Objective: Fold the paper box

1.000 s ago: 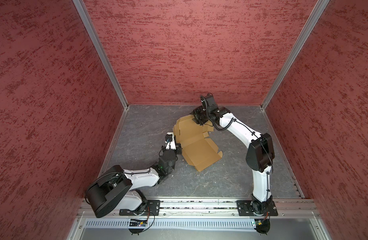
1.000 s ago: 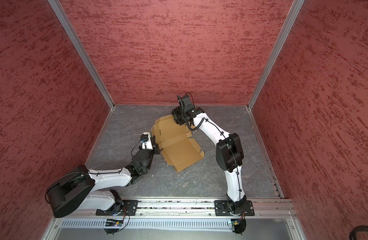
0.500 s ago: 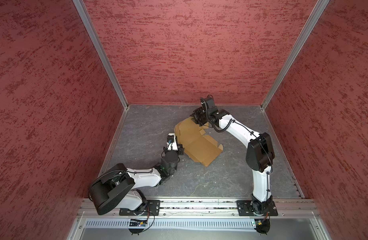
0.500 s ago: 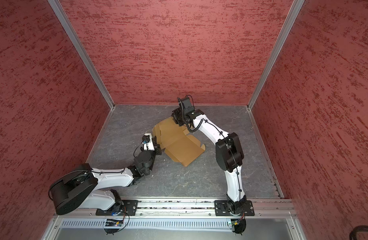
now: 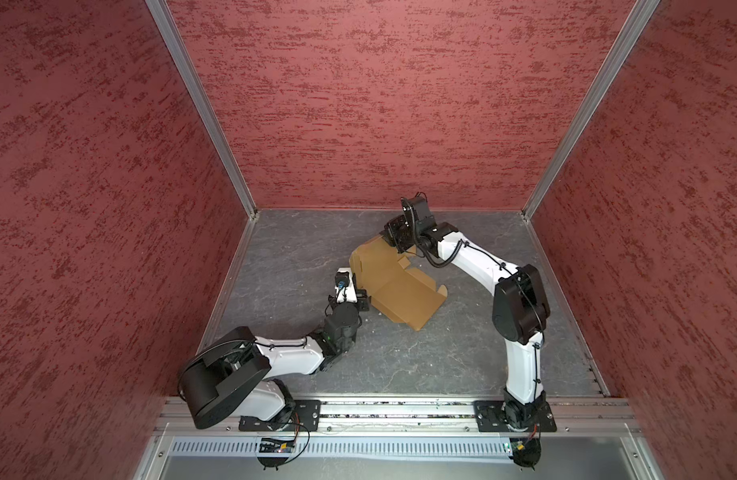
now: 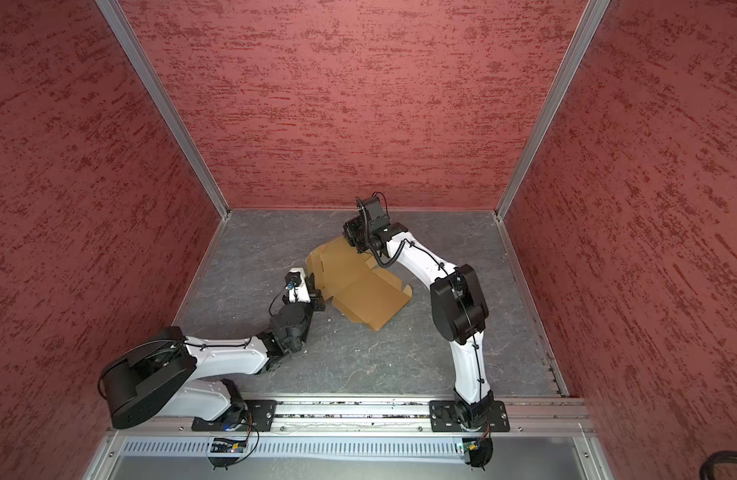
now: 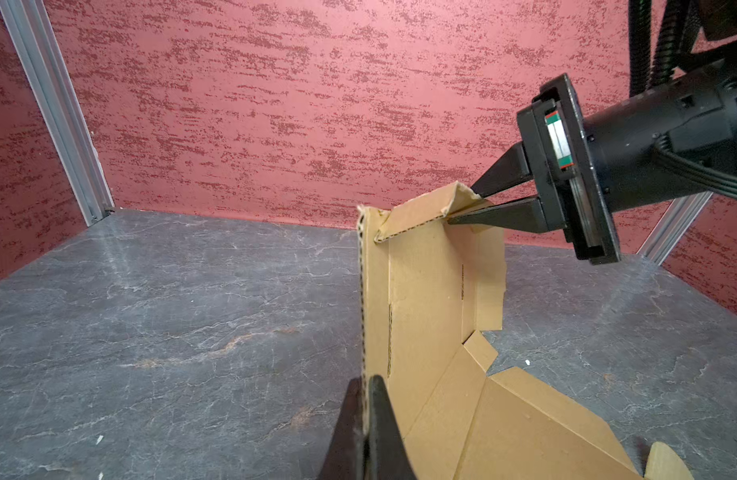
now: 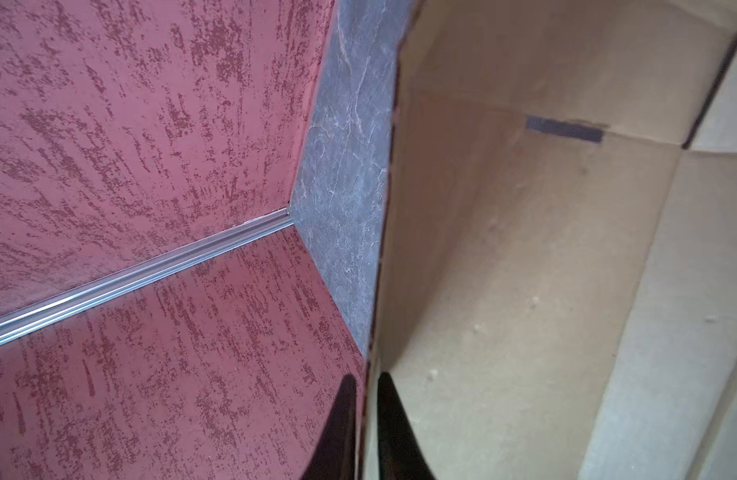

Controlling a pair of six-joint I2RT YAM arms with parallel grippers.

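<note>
The paper box (image 5: 400,286) (image 6: 358,291) is a tan cardboard sheet, partly folded, lying mid-floor in both top views. One long side panel stands upright. My left gripper (image 5: 364,300) (image 6: 319,304) is shut on the near end of that panel's edge; the left wrist view shows the edge pinched between the jaws (image 7: 364,380). My right gripper (image 5: 390,246) (image 6: 352,246) holds the far corner flap, seen in the left wrist view (image 7: 462,206). In the right wrist view the box's (image 8: 524,291) edge runs between the nearly shut jaws (image 8: 364,379).
Red textured walls (image 5: 379,104) enclose the grey stone floor (image 5: 300,257) on three sides, with aluminium corner posts (image 5: 200,108). A metal rail (image 5: 400,409) carrying both arm bases runs along the front. The right arm's black elbow (image 5: 520,303) hangs beside the box.
The right gripper's jaws have narrowed onto the far corner flap. The box's flat panel has swung a little to the right and its near corner has moved farther from the front rail. The left gripper has kept its grip.
</note>
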